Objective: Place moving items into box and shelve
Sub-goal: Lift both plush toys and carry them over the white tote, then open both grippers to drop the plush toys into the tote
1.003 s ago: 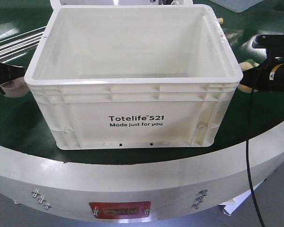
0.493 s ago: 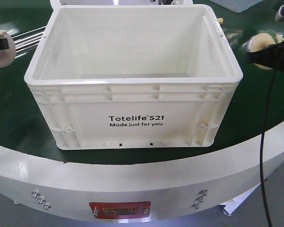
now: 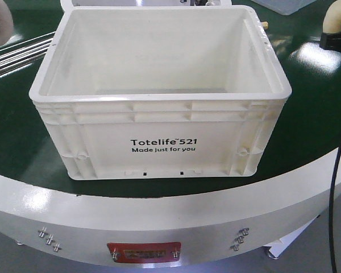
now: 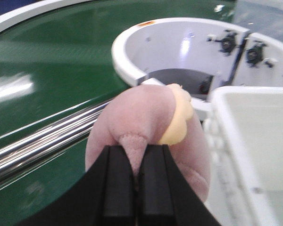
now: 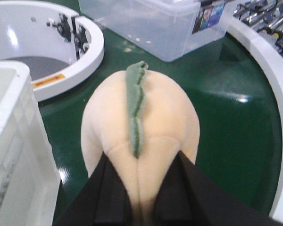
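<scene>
Two plush balls are pinched: pink ball [image 4: 141, 115] in my left gripper [image 4: 137, 157], yellow ball [image 5: 146, 113] in my right gripper [image 5: 142, 186]; I'd clear the rim of the Totelife crate [image 3: 159, 131] before releasing.

A glossy green tabletop [image 3: 312, 108] with a white curved rim [image 3: 159, 210] catches bright glare.

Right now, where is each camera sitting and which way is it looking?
Front camera: sits outside the green table, facing the box; of the robot, only black bits at both top corners.
Left wrist camera: rides the left arm, looking past the left gripper, shut on the pink ball.
Right wrist camera: rides the right arm, looking past the right gripper, shut on the yellow ball.
Shared: every view shows the box.
</scene>
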{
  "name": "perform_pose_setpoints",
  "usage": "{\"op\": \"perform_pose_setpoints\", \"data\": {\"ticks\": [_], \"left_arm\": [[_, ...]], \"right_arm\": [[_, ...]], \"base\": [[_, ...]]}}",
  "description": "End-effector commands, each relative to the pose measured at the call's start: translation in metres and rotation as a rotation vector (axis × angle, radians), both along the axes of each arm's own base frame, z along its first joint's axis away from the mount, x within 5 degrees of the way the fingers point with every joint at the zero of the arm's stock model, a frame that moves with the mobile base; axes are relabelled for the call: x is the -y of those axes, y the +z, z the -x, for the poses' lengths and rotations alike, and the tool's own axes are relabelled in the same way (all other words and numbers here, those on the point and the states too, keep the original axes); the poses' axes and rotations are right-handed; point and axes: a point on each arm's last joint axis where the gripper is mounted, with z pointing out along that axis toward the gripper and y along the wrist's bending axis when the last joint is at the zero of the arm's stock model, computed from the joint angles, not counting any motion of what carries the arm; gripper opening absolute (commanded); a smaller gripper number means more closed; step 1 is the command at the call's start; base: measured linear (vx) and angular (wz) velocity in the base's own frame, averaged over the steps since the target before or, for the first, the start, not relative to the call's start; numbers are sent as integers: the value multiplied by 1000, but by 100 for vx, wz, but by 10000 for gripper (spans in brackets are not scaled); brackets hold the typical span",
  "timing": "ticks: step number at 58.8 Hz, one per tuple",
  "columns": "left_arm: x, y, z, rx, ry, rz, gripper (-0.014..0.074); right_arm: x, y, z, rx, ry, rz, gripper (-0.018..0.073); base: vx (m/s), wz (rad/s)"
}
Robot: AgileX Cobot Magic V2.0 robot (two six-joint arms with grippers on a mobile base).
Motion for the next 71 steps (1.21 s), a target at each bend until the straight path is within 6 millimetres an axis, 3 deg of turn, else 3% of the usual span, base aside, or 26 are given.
{"op": "perform_pose_setpoints", "data": {"ticks": [1, 25, 37, 48, 58, 71], "left_arm": [[17, 26, 6, 159, -78, -1, -23], [84, 33, 15, 248, -335, 34, -23], [101, 25, 12, 228, -387, 39, -23], [109, 19, 8, 219, -410, 36, -7], [111, 14, 2, 227, -427, -22, 136], [112, 12, 0, 229, -428, -21, 426]], "right_arm": [[-13, 28, 7, 146, 86, 28, -13], [-85, 38, 19, 213, 373, 16, -13], [-112, 38, 25, 238, 485, -3, -13], [-119, 36, 19, 282, 530, -22, 11], [-119, 38, 19, 294, 536, -27, 176], [-119, 36, 19, 277, 525, -32, 528]], "base": [[0, 0], [0, 0], [0, 0], [0, 0], [0, 0], [0, 0]]}}
